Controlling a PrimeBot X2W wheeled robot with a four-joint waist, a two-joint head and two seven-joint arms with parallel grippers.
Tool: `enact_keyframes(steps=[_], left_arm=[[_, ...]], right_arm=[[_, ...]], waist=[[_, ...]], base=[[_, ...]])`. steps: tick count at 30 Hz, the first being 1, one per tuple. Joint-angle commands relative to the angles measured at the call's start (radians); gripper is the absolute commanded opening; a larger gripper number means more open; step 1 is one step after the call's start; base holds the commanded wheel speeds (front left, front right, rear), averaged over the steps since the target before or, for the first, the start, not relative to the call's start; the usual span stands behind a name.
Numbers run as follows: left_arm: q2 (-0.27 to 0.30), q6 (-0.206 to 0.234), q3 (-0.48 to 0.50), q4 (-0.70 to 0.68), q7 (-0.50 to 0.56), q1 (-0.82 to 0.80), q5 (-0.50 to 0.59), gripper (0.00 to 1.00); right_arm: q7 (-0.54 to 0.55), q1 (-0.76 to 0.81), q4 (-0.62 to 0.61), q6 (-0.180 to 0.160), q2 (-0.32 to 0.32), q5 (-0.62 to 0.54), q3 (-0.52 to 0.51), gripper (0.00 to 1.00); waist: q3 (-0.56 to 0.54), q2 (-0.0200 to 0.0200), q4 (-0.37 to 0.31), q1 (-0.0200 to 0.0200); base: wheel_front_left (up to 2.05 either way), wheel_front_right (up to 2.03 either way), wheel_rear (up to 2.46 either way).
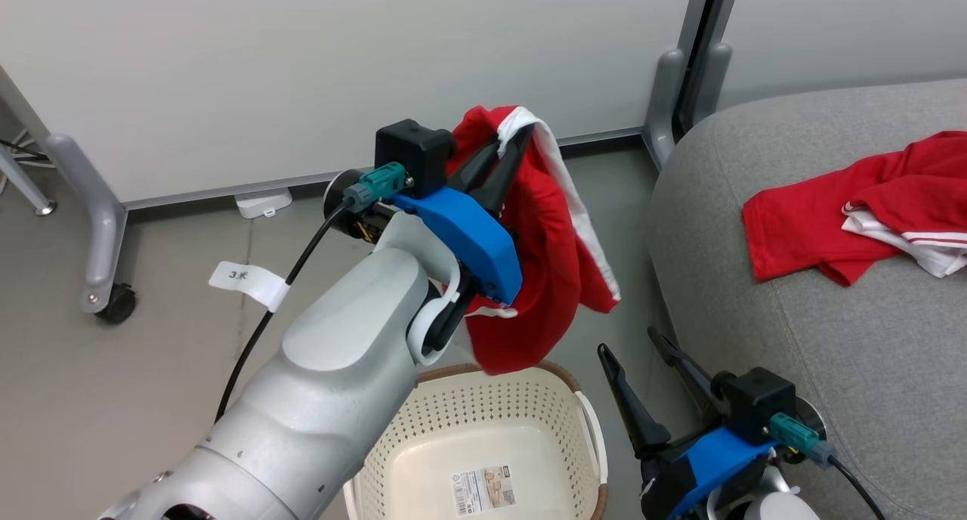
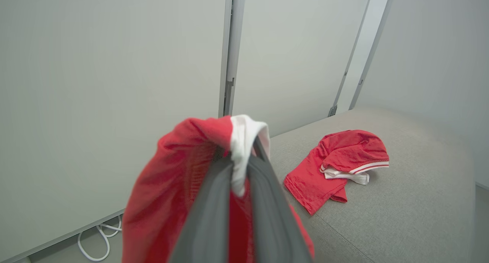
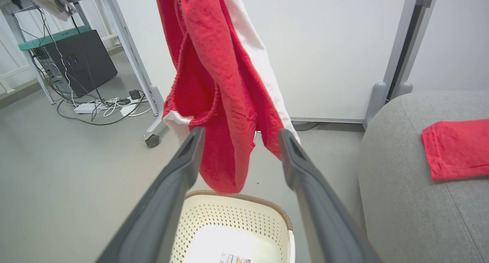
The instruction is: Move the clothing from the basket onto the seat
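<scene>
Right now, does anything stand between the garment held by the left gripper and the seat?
Nothing visible does. The left gripper holds the red garment above the basket, with open air toward the seat. The open right gripper sits lower, beside the seat's edge. The other garment lies farther along the seat.

A white paper tag (image 1: pixel 248 282) is wrapped around the black cable (image 1: pixel 242 367) that runs beside the left arm. On the tag a "3" is written, followed by a small character that looks like "米". A printed paper label (image 1: pixel 483 491) is stuck to the inside bottom of the basket (image 1: pixel 591 429). A barcode and a small picture are seen on it, but its lettering is too small to be read. In the right wrist view the label's lower part is cut off and illegible.
</scene>
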Motion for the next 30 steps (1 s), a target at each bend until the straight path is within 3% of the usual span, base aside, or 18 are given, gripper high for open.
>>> enact_keyframes(steps=[1,16,30], left_arm=[[0.001,0.003,-0.004,-0.002,-0.004,-0.011,-0.002,0.0],[0.0,0.027,-0.116,-0.027,-0.012,-0.034,-0.091,0.0],[0.001,0.036,-0.207,-0.046,-0.024,-0.058,-0.155,0.0]], right_arm=[[0.003,0.011,-0.006,0.0,-0.001,-0.001,-0.002,1.0],[0.042,-0.082,0.039,0.0,-0.001,-0.022,0.056,1.0],[0.074,-0.322,0.311,0.0,-0.001,0.021,0.13,1.0]], waist=[[-0.002,-0.0001,0.001,0.0001],[-0.01,-0.0001,0.008,0.0001],[-0.009,-0.0001,0.032,0.0001]], base=[[0.0,0.0,0.0],[0.0,0.0,0.0],[0.0,0.0,0.0]])
